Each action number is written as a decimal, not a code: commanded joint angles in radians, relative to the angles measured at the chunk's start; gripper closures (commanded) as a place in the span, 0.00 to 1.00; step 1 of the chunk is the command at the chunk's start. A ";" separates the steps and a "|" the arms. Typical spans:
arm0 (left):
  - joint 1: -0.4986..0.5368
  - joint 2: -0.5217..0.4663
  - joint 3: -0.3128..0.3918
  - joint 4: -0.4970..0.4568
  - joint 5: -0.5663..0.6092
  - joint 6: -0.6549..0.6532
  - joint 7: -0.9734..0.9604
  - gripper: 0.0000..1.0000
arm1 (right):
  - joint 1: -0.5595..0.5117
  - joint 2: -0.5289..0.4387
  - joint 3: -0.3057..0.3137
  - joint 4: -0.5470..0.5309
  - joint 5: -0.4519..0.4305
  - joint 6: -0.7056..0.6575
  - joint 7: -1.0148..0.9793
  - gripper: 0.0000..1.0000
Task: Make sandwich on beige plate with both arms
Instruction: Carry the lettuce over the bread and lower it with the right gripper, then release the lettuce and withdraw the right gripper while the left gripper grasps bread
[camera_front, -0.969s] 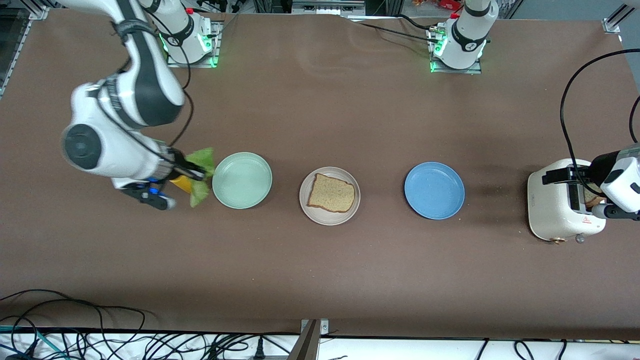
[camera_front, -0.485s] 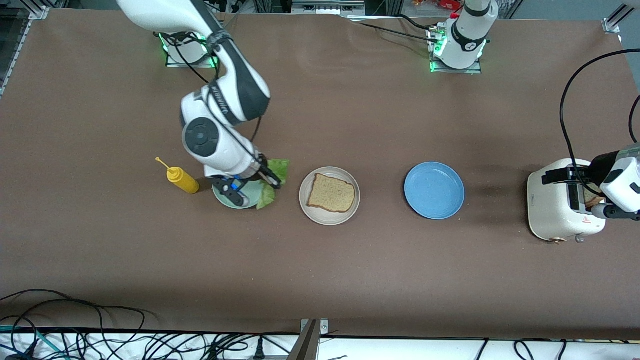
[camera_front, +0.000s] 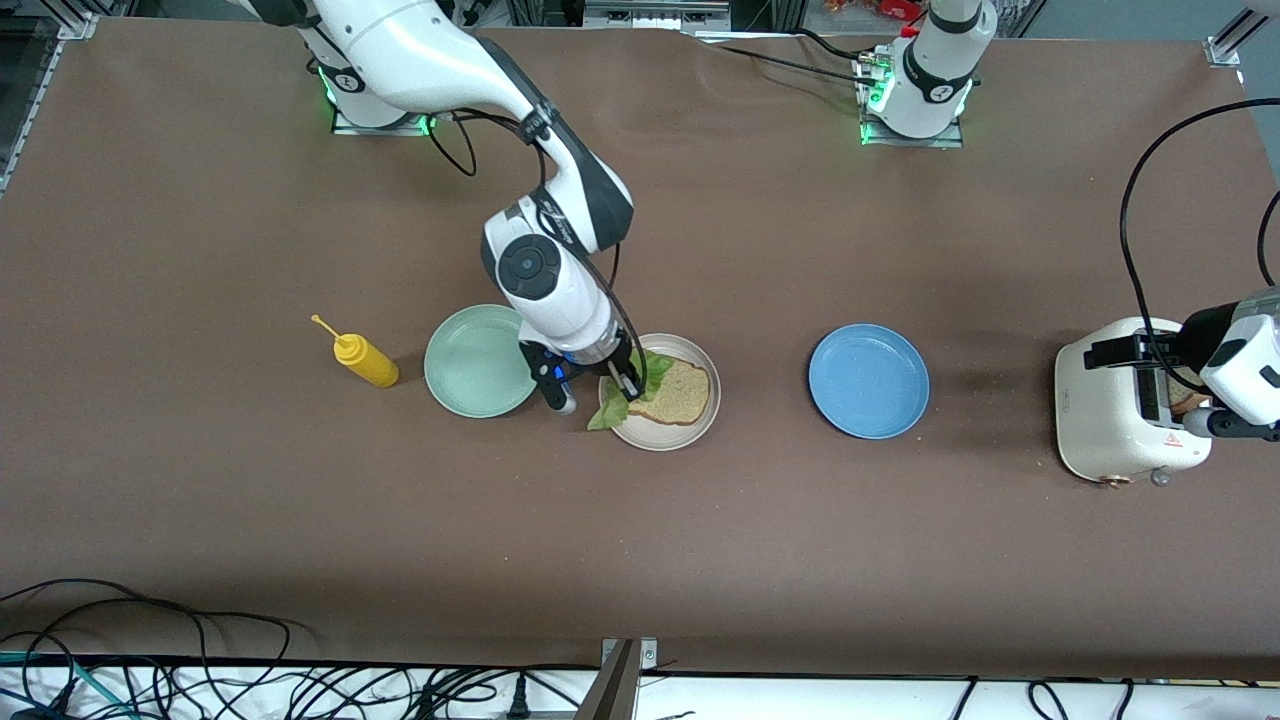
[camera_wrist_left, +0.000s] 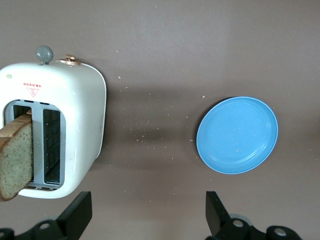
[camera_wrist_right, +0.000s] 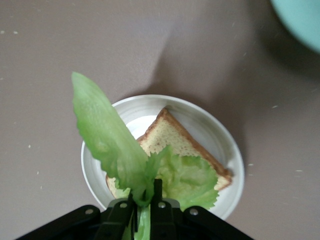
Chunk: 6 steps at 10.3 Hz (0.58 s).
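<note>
1. Three plates are counted: mint green plate, beige plate, blue plate. One yellow squeeze bottle and one toaster are also noted.
2. One bread slice is seen on the beige plate; a second slice stands in a toaster slot. The mint and blue plates hold nothing.
3. The lettuce leaf is pinched by the closed right gripper over the beige plate and the slice on it.
4. The left gripper is held above the toaster, fingers spread wide, nothing gripped.
</note>
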 joint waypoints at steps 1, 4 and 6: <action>0.002 -0.009 -0.006 -0.005 0.030 0.000 0.012 0.00 | 0.041 0.085 -0.009 0.057 0.015 0.073 0.061 0.99; 0.002 -0.009 -0.006 -0.005 0.030 0.000 0.012 0.00 | 0.053 0.088 -0.007 0.060 0.016 0.094 0.084 0.38; 0.000 -0.009 -0.006 -0.005 0.030 0.000 0.012 0.00 | 0.059 0.076 -0.009 0.060 0.007 0.081 0.079 0.25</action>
